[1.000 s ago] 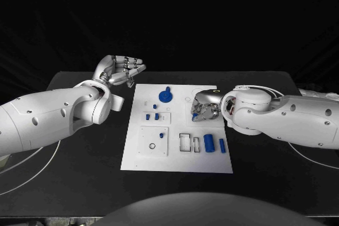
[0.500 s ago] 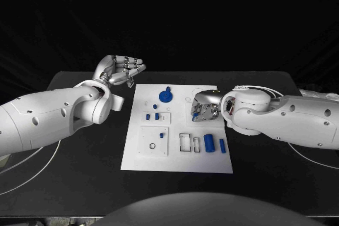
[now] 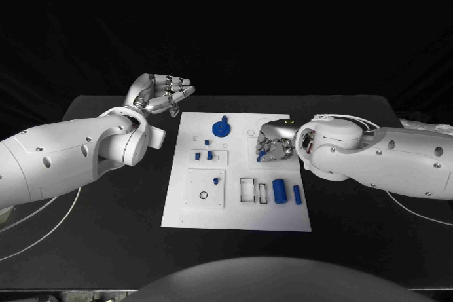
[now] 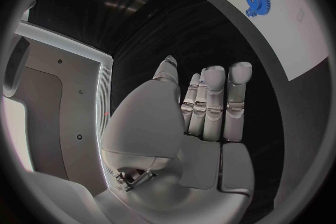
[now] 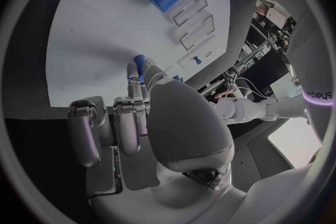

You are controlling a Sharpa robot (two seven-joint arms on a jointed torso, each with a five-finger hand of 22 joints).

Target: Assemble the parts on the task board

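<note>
Right hand (image 3: pixel 271 145), silver and many-fingered, reaches over the right side of the flat white rectangular task board (image 3: pixel 238 213) with its fingers curled downward; in the right wrist view a small blue peg-like part (image 5: pixel 140 65) sits at its fingertips (image 5: pixel 134 75), pinched between the thumb and a finger just above the board surface. The same part appears in the head view as a blue speck at the hand's near edge (image 3: pixel 260 156).

Nearest the robot, the board's front area carries a thick blue plastic cylinder (image 3: pixel 279 189) lying on its side, with a thinner blue rod (image 3: pixel 296 195) just beside it toward the right edge. Two empty rectangular recesses (image 3: pixel 247 190) lie immediately to the left of the cylinder. Further left is a raised white square sub-plate (image 3: pixel 206 188) bearing a small dark ring (image 3: pixel 204 196) and a short blue pin (image 3: pixel 217 181).

In the board's middle band, left of the right hand, two small blue pegs (image 3: pixel 203 156) stand on a second small white block.

Toward the far edge lies a round blue toothed gear (image 3: pixel 221 128), flat on the board.

Left hand (image 3: pixel 162 92), also silver, is held off the board's far left corner above the black table (image 3: pixel 113 236), palm raised, fingers partly curled and close together, holding nothing; the left wrist view shows its fingers (image 4: pixel 213 101) extended side by side with nothing between them.
</note>
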